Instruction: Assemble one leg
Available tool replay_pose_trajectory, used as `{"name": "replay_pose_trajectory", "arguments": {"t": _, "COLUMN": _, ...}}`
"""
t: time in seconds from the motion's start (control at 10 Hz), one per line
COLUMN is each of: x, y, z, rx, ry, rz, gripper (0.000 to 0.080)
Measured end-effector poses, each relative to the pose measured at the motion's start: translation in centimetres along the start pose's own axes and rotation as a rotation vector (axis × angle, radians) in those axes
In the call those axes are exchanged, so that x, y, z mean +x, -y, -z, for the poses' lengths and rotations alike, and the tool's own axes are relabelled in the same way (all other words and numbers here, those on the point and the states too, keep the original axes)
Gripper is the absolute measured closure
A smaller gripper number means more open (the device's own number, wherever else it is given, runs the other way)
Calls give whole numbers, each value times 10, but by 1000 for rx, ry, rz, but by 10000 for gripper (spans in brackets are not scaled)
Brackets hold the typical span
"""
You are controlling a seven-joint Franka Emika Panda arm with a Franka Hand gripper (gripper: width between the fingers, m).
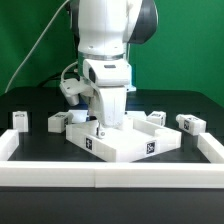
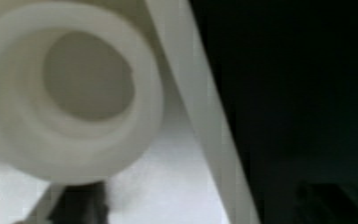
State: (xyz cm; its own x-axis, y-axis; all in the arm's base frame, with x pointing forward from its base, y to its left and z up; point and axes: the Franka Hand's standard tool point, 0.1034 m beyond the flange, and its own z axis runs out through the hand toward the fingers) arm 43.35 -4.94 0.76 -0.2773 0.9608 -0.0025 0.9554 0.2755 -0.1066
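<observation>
Your arm (image 1: pixel 105 40) stands low over the square panel (image 1: pixel 125 140). Its claw (image 1: pixel 100 122) is buried at the panel's far corner, but it is spread, not pinching. A loose leg (image 1: pixel 20 120) lies on the surface (image 1: pixel 30 105) at nine o'clock of the panel. It looks like light, stiff, slick plastic, so grip across its flat faces. The wrist view gives a blurred white round form and the panel's edge between the fingertips.

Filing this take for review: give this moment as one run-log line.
arm low over square panel | pincer spread | several legs loose, exterior view's left and right
</observation>
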Motion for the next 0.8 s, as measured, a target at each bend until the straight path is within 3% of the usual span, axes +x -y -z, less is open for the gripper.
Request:
{"name": "replay_pose_trajectory", "arguments": {"t": 0.1, "x": 0, "y": 0, "z": 0, "rx": 0, "ry": 0, "rz": 0, "gripper": 417}}
{"name": "replay_pose_trajectory", "arguments": {"t": 0.3, "x": 1, "y": 0, "z": 0, "rx": 0, "ry": 0, "rz": 2, "gripper": 687}}
{"name": "replay_pose_trajectory", "arguments": {"t": 0.4, "x": -1, "y": -3, "z": 2, "rx": -13, "ry": 3, "rz": -3, "gripper": 733}}
{"name": "replay_pose_trajectory", "arguments": {"t": 0.8, "x": -1, "y": -3, "z": 2, "rx": -14, "ry": 3, "rz": -4, "gripper": 734}}
